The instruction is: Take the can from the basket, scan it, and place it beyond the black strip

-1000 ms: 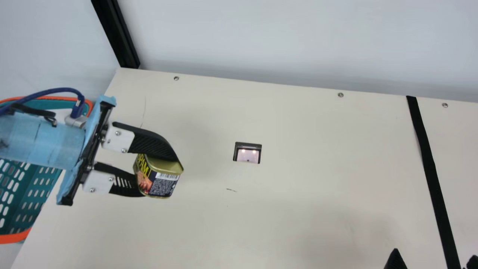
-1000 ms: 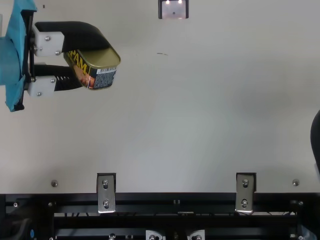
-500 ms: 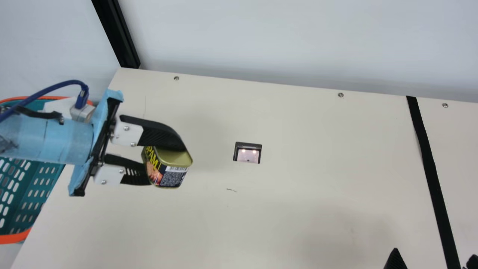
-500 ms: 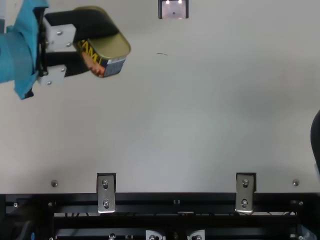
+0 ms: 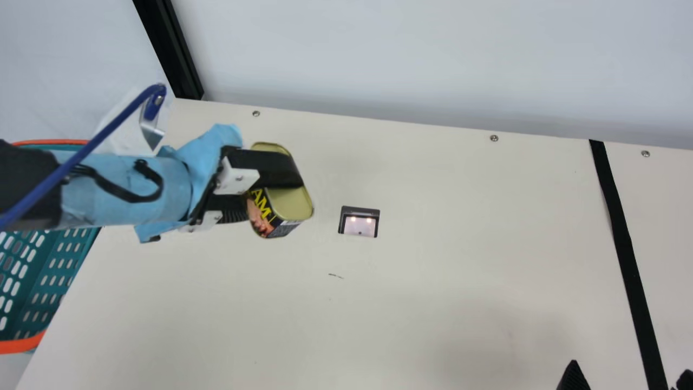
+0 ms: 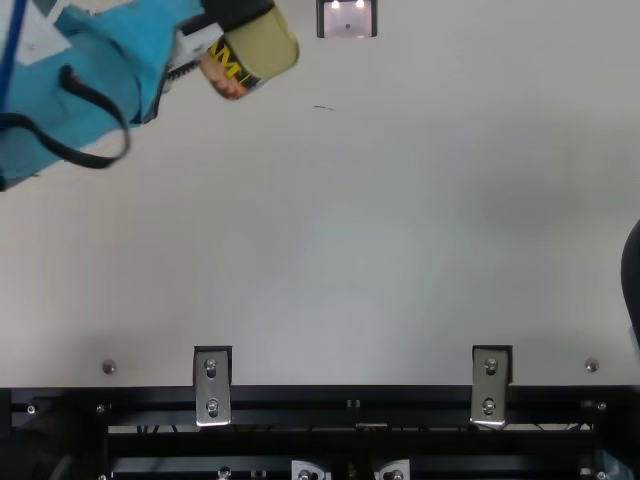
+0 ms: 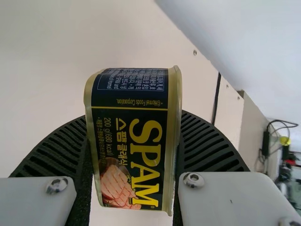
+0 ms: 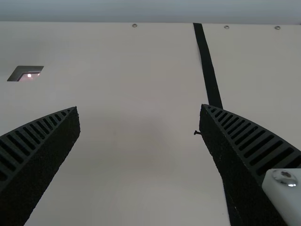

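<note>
cream tabletop (image 5: 433, 314), flat and pale, stretches toward a whitish wall (image 5: 433, 59). nearest, at six o'clock in the top view, a black metal rail (image 6: 350, 407) runs along the table edge with two silver brackets (image 6: 212, 385) fastened on it. at four o'clock in the main view is the right gripper (image 5: 631, 369), its two black ribbed fingers spread wide apart. at nine o'clock, the left gripper (image 5: 275, 197), on an arm wrapped in light blue, clasps a tilted, rounded tin can (image 5: 292, 205) with a gold lid and a dark, yellow-lettered label, held above the table. just beside the can, at about four o'clock from it, sits a small black-framed scanner (image 5: 359, 225), two lights glowing in its window. a teal plastic basket with an orange rim (image 5: 21, 345) stands at eight to nine o'clock, partly behind the arm. a long black strip (image 5: 622, 244) crosses the table at three to four o'clock, well apart from the can. farthest, at eleven o'clock, a black post (image 5: 170, 49) rises past the table's corner.
</note>
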